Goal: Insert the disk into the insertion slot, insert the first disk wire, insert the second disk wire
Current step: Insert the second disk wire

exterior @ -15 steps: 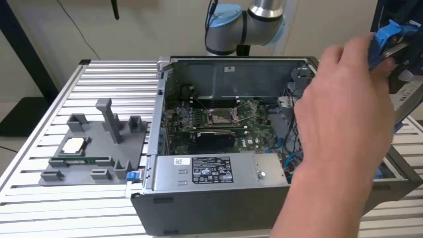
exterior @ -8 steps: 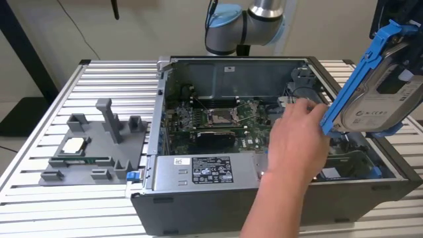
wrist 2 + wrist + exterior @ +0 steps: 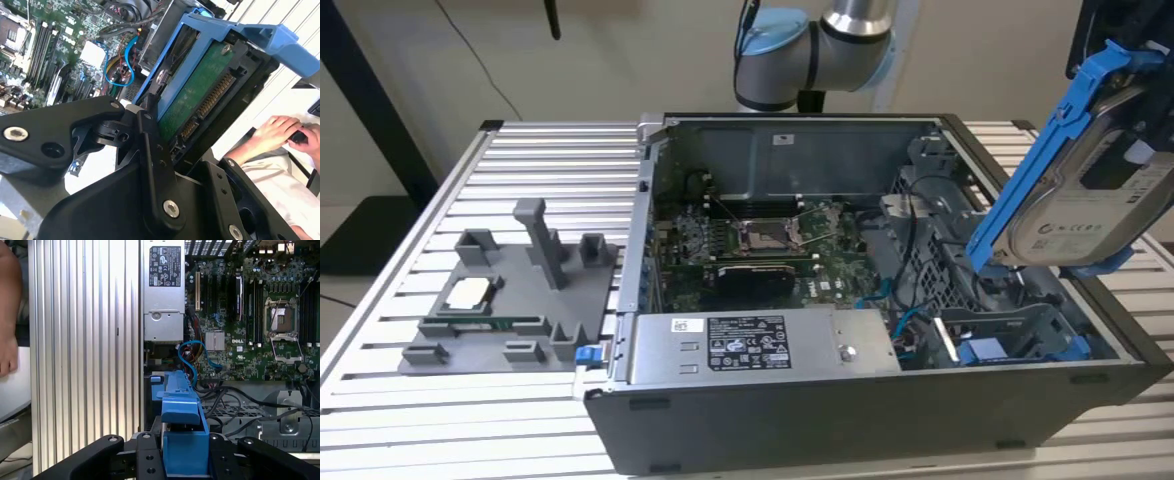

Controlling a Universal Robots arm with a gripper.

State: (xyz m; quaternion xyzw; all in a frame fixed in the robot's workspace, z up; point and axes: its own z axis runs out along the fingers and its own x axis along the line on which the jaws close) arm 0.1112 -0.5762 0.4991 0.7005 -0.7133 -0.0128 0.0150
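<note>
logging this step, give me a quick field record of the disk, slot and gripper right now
case: open, on a slatted table
disk: held tilted in the air at the exterior view's right
gripper: shut on the disk's blue frame
slot: inside the case below the disk, no disk in it
disk connector: bare, no wire plugged in

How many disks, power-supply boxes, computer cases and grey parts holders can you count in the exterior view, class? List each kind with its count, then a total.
disk: 1
power-supply box: 1
computer case: 1
grey parts holder: 1
Total: 4
</note>
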